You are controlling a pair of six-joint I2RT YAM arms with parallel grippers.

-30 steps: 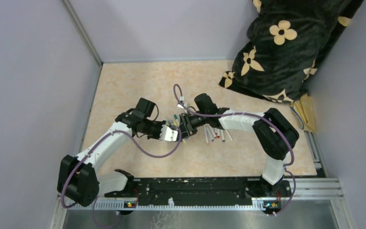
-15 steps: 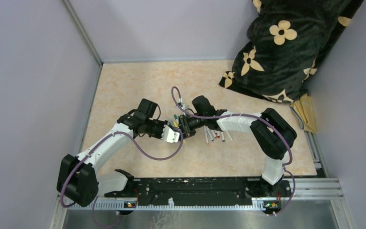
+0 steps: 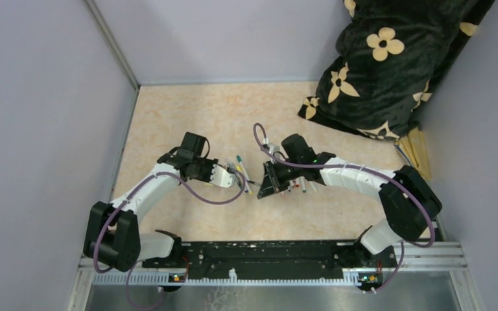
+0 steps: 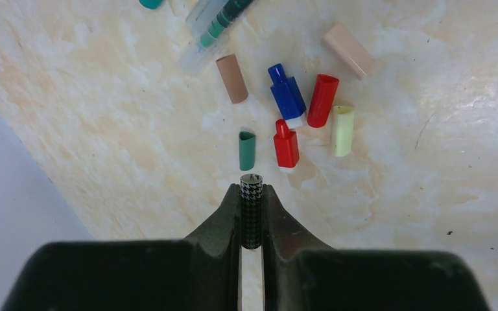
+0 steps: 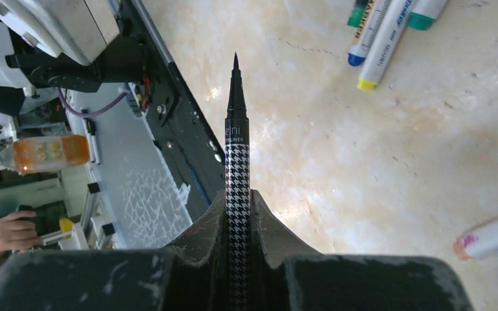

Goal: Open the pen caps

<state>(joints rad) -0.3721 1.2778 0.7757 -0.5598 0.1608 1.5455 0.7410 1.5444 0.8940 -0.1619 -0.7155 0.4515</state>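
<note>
Beyond the left pincer [image 4: 251, 194] lie loose pen caps [image 4: 323, 100].

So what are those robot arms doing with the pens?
They are taking caps off pens. The right gripper holds a checked pen with its black tip bare. The left gripper pinches the cap with the same checked pattern, so that one is off, and the arms are apart. Loose caps lie on the table under the left gripper, and other pens lie near the right one.

"LINER" in white on the houndstooth pen [image 5: 237, 170]
</note>
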